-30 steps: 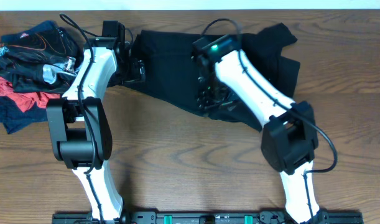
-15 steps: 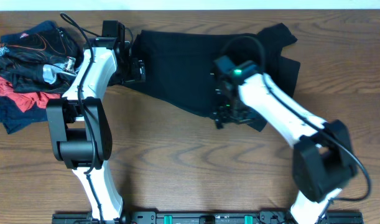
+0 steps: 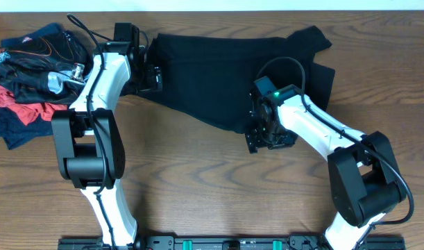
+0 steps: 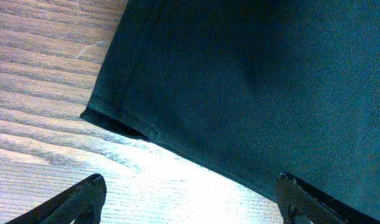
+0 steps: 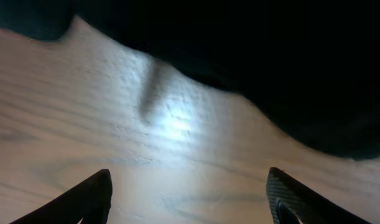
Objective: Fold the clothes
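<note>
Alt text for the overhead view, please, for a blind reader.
A black T-shirt lies spread across the far side of a wooden table, with the left end effector open at its left edge and the right end effector open at its near edge. A heap of black, red and navy clothes sits at the table's far left.

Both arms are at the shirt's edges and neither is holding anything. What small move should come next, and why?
Probably ease the right gripper forward to the shirt's lower edge and close on it. Its jaws stand open over bare table, with the dark edge just ahead and nothing held. The left gripper is open at the hem corner too.
</note>
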